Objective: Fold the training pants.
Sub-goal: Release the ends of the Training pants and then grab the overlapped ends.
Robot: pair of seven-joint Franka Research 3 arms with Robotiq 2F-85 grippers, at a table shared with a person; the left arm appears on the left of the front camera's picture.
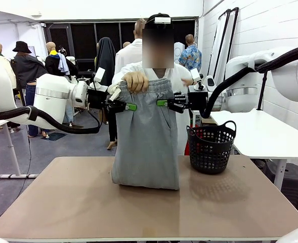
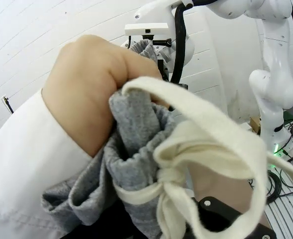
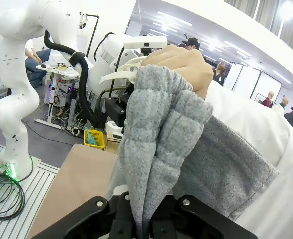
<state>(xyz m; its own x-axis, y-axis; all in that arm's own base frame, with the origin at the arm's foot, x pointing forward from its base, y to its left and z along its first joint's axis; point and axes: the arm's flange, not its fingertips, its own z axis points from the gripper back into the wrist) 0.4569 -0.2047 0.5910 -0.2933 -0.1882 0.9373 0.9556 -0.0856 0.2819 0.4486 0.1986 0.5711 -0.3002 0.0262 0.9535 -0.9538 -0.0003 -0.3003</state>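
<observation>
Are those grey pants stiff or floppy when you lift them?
Probably floppy: the training pants hang limp and slump onto the table. Likely soft too: the waistband bunches in the person's hand.

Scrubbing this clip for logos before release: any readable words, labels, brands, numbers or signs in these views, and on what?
No text can be read in these views.
training pants: plain grey, no print or tag showing.
drawstring: blank.
black mesh basket: no label visible.
Anything farther off is too small or blurred to read.
</observation>
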